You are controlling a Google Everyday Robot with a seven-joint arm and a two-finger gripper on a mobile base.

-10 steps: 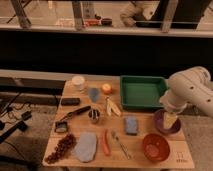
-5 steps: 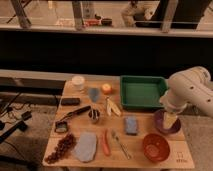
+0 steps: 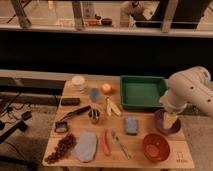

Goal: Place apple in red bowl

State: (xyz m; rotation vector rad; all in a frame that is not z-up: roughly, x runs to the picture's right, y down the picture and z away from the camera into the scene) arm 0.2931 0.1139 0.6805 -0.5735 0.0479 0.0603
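While rightward, claw (image 3: pixel 170 119) far from apple (image 3: pixel 106 88)

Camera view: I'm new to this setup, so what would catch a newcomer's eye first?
The big white arm at the right, its gripper over the purple bowl. Then the bright green tray at back right, the red bowl at front right, and the apple left of the tray.

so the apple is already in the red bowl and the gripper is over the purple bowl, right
No. The camera view shows the apple just left of the green tray, not in the red bowl. The gripper is over the purple bowl, as you said.
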